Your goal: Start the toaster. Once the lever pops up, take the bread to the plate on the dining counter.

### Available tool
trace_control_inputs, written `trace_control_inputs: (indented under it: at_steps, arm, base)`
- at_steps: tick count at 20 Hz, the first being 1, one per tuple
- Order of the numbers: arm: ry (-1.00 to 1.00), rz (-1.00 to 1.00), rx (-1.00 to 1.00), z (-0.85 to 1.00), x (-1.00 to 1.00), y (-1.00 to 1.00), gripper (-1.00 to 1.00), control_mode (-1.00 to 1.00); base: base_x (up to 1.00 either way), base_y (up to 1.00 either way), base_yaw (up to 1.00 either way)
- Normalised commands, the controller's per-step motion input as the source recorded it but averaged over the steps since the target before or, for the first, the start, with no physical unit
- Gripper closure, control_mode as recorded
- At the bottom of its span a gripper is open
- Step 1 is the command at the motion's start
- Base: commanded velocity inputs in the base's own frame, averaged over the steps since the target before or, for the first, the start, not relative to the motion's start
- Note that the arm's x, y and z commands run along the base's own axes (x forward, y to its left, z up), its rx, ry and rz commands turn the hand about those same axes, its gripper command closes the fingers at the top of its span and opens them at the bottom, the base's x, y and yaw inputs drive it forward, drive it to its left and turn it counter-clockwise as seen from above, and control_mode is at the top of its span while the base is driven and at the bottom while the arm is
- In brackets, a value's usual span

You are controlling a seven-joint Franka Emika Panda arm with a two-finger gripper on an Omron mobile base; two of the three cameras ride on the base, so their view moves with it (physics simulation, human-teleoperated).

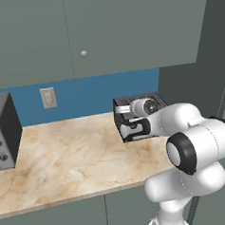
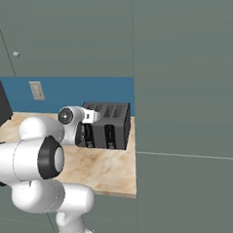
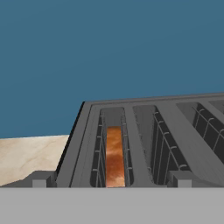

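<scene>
You have the toaster (image 1: 129, 118) sitting at the right end of the marbled counter (image 1: 65, 160), backed against the blue wall (image 1: 84, 95) and close beside the tall grey cabinet side (image 1: 193, 80) on its right. It is a small dark grey box with ribbed sides, several long slots across its top and two upright lever slots on its front face; from the right base view you can see those two lever slots (image 2: 110, 136) side by side. The gripper (image 3: 112, 183) is level with the toaster's top at its front edge, jaws spread as wide as they go and holding nothing, one fingertip (image 3: 40, 179) to each side of the nearest slots. Through the hand view you look along the top: the bread (image 3: 114, 157) stands on edge down inside the leftmost slot, showing only its narrow orange-brown crust between the wire guides. A grey oven box (image 1: 1, 134) with round knobs sits at the counter's far left, well apart from the toaster
</scene>
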Motion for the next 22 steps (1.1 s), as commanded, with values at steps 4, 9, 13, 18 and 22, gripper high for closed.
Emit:
trace_control_inputs:
  at_steps: [4, 9, 13, 18, 22]
  arm:
    - [0.00, 0.00, 0.00, 0.00, 0.00, 0.00, -1.00, -1.00]
    - [0.00, 0.00, 0.00, 0.00, 0.00, 0.00, -1.00, -1.00]
    - [0.00, 0.00, 0.00, 0.00, 0.00, 0.00, -1.00, -1.00]
    - [0.00, 0.00, 0.00, 0.00, 0.00, 0.00, -1.00, -1.00]
    - [0.00, 0.00, 0.00, 0.00, 0.00, 0.00, -1.00, -1.00]
  base:
    - [0.00, 0.00, 0.00]
    - [0.00, 0.00, 0.00]
    - [0.00, 0.00, 0.00]
    - [0.00, 0.00, 0.00]
    - [0.00, 0.00, 0.00]
